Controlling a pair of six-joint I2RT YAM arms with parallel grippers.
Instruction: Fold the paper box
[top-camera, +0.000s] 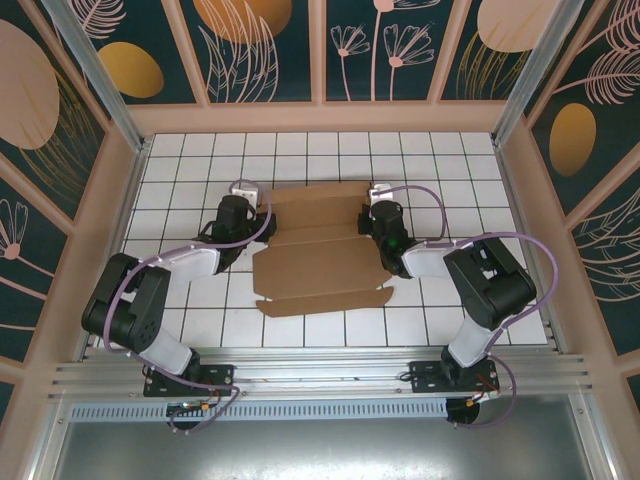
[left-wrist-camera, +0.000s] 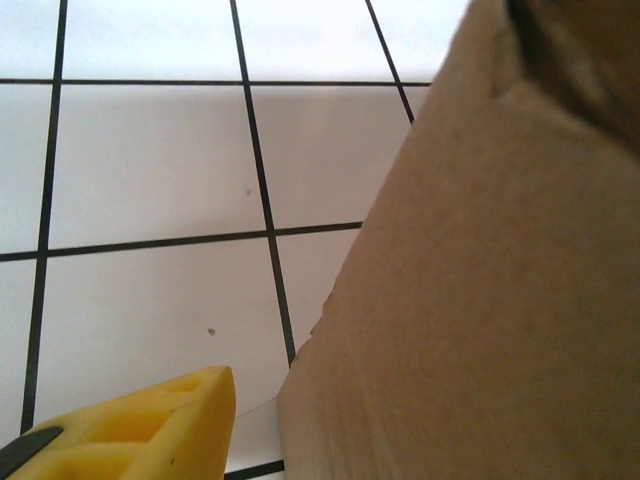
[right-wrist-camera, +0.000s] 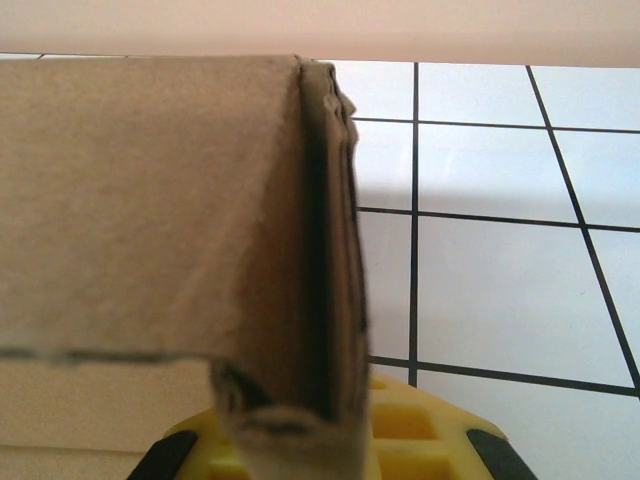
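Here's the paper box (top-camera: 320, 250), a brown cardboard sheet lying mid-surface (top-camera: 200, 300) between the two arms, and most of it is flat on the tiles. On its right edge the right pincer (top-camera: 380, 225) is pressed together on a raised flap. From the right wrist you can see the doubled cardboard edge (right-wrist-camera: 325, 250) standing upright and running down between the yellow fingers (right-wrist-camera: 440, 430).

Over on the left edge, the left pincer (top-camera: 250, 215) looks spread. Its one visible yellow finger (left-wrist-camera: 150, 430) stands just beside the cardboard (left-wrist-camera: 480, 300) without touching it, and the other finger is hidden behind the flap. So nothing is pinched on that side.

What could go wrong? Only one side is gripped, so a pull or twist from the right arm may drag the whole sheet across the smooth tiles instead of bending it at the crease. The doubled flap looks springy too. If it's released before a tab is seated, I'd expect it to flop open. A hard pinch could crush or tear that ragged edge. On the left, a low finger could snag the edge and shove the sheet askew.

As a container, it isn't one yet. There are no walls all round, and nothing is lying on the cardboard in the overhead view.
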